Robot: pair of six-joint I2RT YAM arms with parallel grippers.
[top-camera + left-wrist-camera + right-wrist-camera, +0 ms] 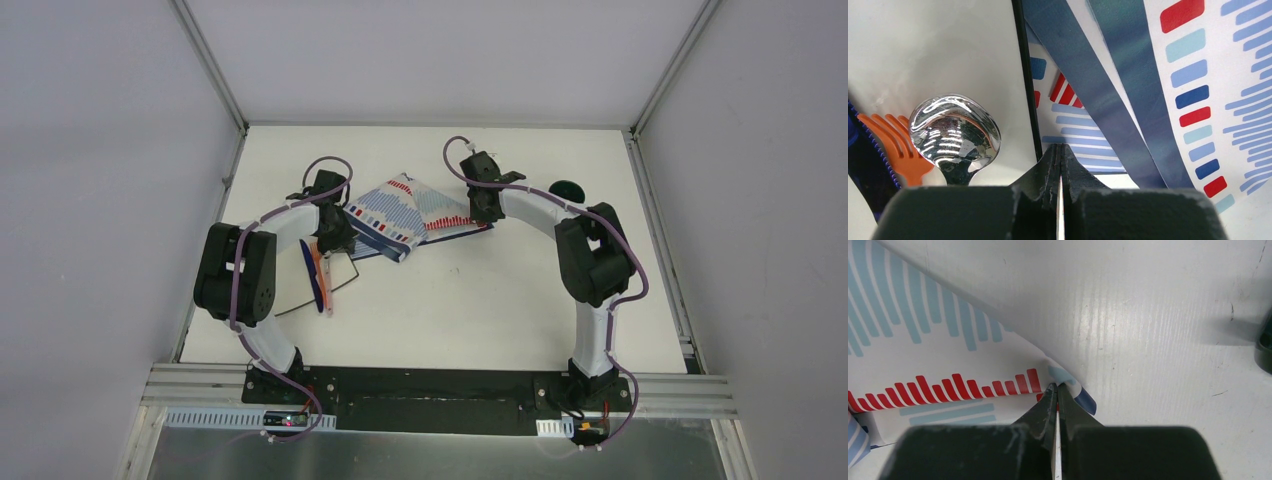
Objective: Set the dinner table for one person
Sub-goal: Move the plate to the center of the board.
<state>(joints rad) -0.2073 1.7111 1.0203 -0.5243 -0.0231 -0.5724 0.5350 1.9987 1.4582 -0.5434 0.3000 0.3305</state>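
Observation:
The striped red-blue-white cloth (pixel 410 215) lies bunched and folded on the white dinner table (pixel 480 300), stretched between my two grippers. My left gripper (pixel 335 235) is shut on the cloth's near-left edge; in the left wrist view its jaws (pixel 1060 150) are closed with a thin white sliver between them, and the cloth (pixel 1168 90) spreads ahead. My right gripper (pixel 485 212) is shut on the cloth's right corner; in the right wrist view the gripper (pixel 1055 387) pinches the cloth (pixel 938 355) just above the tabletop (pixel 1158 315).
A shiny spoon (pixel 954 132), an orange fork (pixel 900 145) and a blue knife (pixel 863 165) lie together left of the cloth, beside a thin black edge line (pixel 1028 90). The cutlery (pixel 318 270) is by the left arm. A dark round object (pixel 567 189) sits behind the right arm.

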